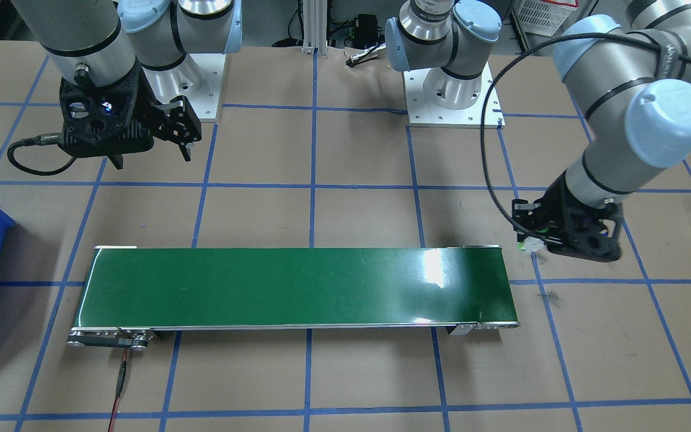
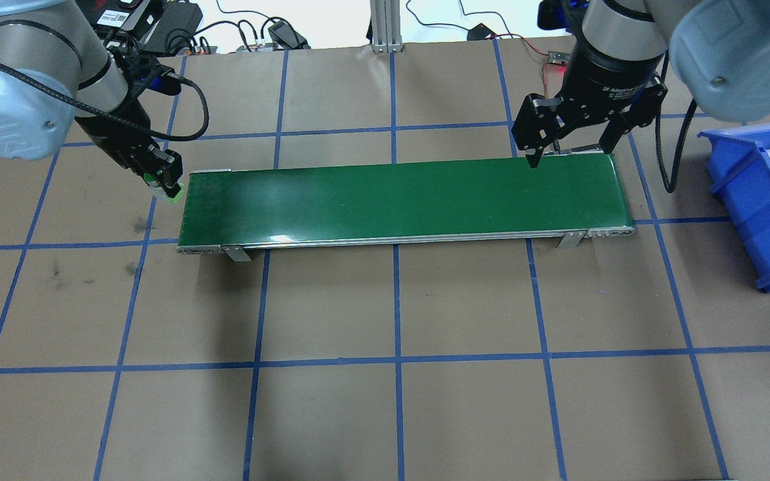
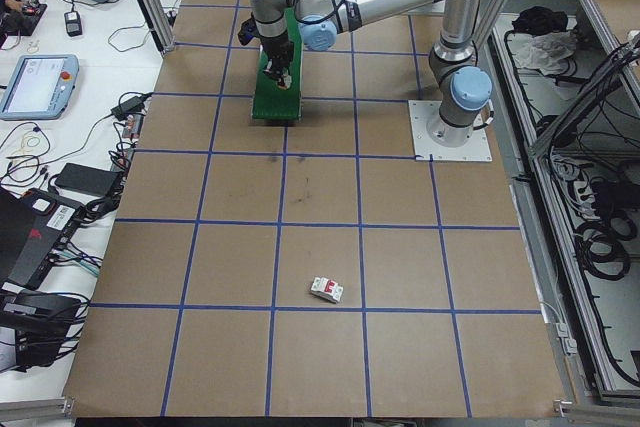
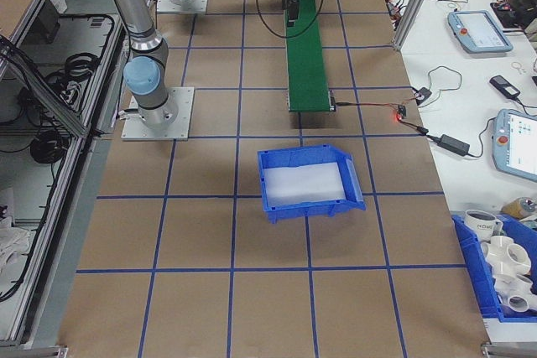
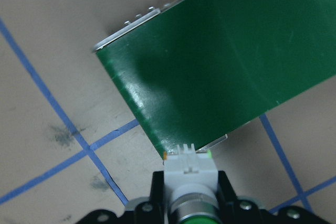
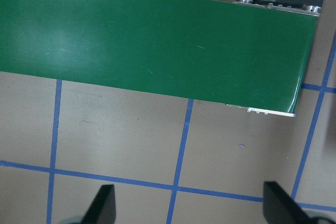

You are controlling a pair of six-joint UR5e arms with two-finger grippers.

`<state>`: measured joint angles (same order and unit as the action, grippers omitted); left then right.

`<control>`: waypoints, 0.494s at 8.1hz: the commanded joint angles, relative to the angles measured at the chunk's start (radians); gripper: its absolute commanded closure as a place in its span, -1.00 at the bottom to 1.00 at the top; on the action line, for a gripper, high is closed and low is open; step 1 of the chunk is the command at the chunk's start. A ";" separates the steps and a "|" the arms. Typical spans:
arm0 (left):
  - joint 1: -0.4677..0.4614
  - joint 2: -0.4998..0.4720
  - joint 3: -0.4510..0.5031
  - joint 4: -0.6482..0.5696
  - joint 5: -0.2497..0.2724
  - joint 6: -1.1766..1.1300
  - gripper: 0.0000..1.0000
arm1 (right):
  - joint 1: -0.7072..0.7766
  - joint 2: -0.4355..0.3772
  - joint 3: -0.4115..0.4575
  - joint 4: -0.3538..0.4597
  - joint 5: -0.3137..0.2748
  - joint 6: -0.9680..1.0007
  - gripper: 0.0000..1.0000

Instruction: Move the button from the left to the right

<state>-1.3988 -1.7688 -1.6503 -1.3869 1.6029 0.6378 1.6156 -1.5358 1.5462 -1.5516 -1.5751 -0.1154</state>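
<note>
At the bottom centre of the left wrist view, the button [image 5: 190, 174] was held between the fingers [image 5: 157, 190] of the left gripper [image 5: 190, 203], its whitish body pointing up toward the near end of the green belt [image 5: 220, 61]. Beyond it, in the overhead view, the left gripper [image 2: 161, 179] was seen at the left of the frame, clamped on the button [image 2: 170, 194] just beside the left end of the belt [image 2: 398, 200]. Farther right, the right gripper [image 2: 569, 143] was seen with its fingers spread wide and holding nothing, above the belt's far edge near its right end. At the right edge, a blue bin [image 2: 759, 207] was seen. Well apart, in the left side view, a white block [image 3: 326, 290] was seen lying on the table [image 3: 400, 247].
</note>
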 commanded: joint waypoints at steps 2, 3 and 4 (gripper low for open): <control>-0.038 -0.049 0.000 0.021 0.050 0.679 0.96 | 0.001 0.000 0.000 -0.001 0.001 -0.001 -1.00; -0.058 -0.054 -0.005 0.078 0.052 0.871 0.91 | 0.001 0.000 0.000 -0.001 0.001 -0.001 -1.00; -0.078 -0.055 -0.008 0.098 0.054 1.011 0.90 | 0.001 0.000 0.000 0.001 0.001 -0.001 -1.00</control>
<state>-1.4418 -1.8135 -1.6534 -1.3414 1.6459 1.3473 1.6167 -1.5357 1.5462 -1.5522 -1.5738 -0.1164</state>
